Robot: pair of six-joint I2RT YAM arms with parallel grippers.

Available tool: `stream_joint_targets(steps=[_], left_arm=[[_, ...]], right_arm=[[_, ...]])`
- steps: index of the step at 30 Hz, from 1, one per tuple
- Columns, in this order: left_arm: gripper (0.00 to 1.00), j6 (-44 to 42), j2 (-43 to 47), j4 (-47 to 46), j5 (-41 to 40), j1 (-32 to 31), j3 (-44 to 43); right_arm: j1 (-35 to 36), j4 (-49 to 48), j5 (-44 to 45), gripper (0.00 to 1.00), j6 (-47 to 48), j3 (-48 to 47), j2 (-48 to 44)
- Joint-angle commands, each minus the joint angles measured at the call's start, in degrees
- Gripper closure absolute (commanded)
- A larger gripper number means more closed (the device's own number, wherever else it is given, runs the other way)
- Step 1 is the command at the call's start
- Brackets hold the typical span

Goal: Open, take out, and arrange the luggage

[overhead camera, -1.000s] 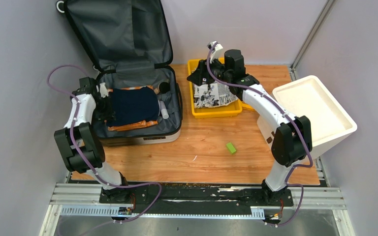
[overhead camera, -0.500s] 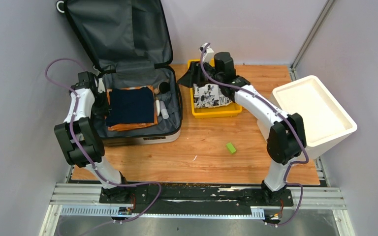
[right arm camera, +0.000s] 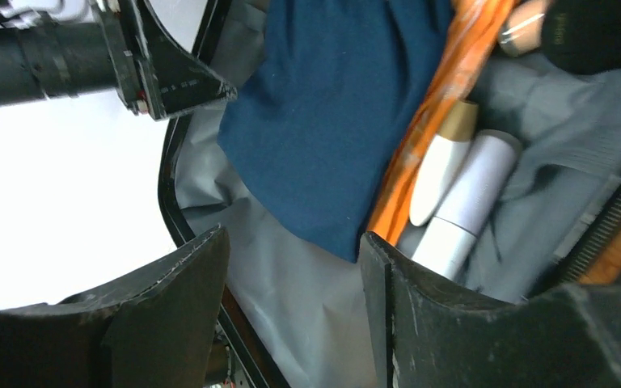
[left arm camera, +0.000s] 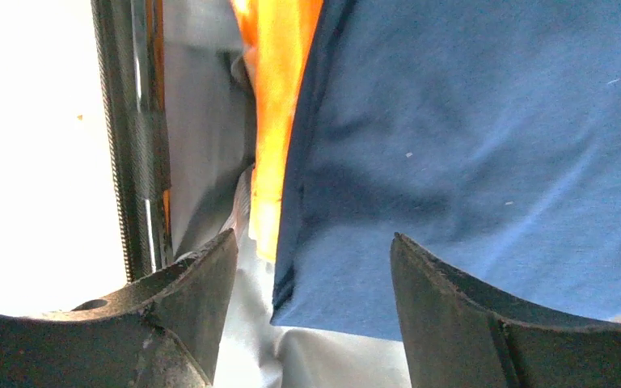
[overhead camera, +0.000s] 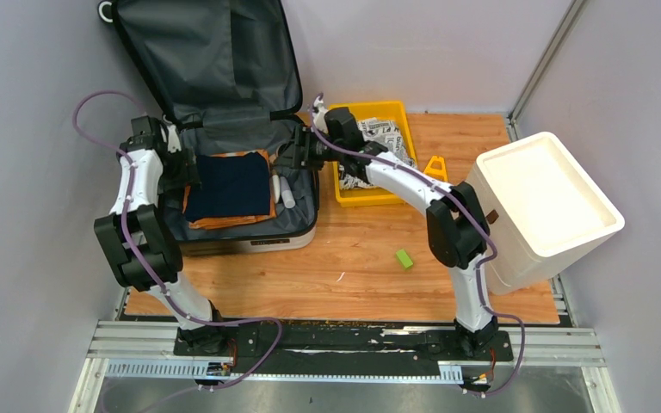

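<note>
Grey-lined luggage point(overhead camera: 215, 60) under left gripper point(left arm camera: 313, 244)

Yellow tray point(overhead camera: 363, 199), white box point(overhead camera: 542, 189)

Luggage point(overhead camera: 211, 60) lid top out of frame; orange cloth point(overhead camera: 224, 221), perhaps clothing, mostly covered.

The left arm point(overhead camera: 138, 194) is folded high at the elbow, with the forearm carried toward the far side. The left pincer point(overhead camera: 182, 169) is turned inward to the right, and its jaws are held well apart. The right arm point(overhead camera: 400, 181) is stretched far across to the left, its forearm kept nearly level. The right pincer point(overhead camera: 293, 157) is pointed leftward and downward. In the right wrist view its dark fingers point(right arm camera: 174, 311) are seen spread wide.
</note>
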State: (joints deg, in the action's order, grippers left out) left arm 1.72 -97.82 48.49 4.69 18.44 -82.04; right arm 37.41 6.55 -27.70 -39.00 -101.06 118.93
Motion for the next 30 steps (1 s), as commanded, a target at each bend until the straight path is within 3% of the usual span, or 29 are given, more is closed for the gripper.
stream_joint_targets(steps=[1, 8, 17, 30], left_arm=[[0.23, -1.2, 2.5, -2.9, 5.3, 0.4, -5.3], [0.24, -1.7, -0.9, -4.9, 7.1, 0.5, -5.4], [0.24, -3.1, -6.1, -8.0, 13.1, 0.5, -5.6], [0.23, -4.5, -9.1, -10.9, 12.5, 0.5, -4.0]], right_arm=[[3.6, -1.5, 1.9, 0.39, 2.1, -7.0, 4.0], [6.1, -0.8, 4.8, 0.44, 0.2, -12.2, 10.7], [6.9, 1.0, 9.4, 0.37, 1.6, -17.1, 15.9], [7.0, 1.3, 9.3, 0.34, 2.6, -20.5, 19.9]])
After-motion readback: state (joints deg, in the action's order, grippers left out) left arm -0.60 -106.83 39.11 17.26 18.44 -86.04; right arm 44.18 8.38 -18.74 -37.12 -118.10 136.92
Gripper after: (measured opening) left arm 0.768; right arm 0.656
